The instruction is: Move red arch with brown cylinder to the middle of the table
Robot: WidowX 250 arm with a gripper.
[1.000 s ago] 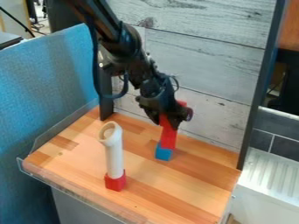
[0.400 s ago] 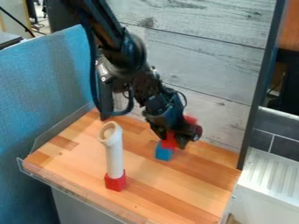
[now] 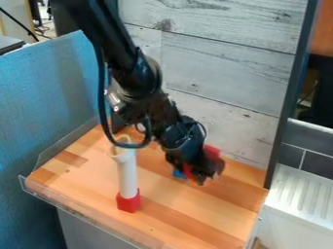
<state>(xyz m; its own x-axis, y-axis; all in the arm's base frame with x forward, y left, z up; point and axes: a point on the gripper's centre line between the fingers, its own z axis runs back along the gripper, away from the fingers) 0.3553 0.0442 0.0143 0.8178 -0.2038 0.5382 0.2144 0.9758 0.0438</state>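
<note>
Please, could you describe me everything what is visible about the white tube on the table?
The white tube is slim, straight and smooth, plastic by its look. It stands upright near the front left of the wooden table, its lower end meeting a small red block. Its top widens into a slanted collar, partly crossed in this view by the arm's black cable; whether they touch, I cannot tell.

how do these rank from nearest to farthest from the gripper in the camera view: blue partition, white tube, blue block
1. Blue block, just left of the gripper in the picture
2. White tube, farther left
3. Blue partition, at the left edge
</note>
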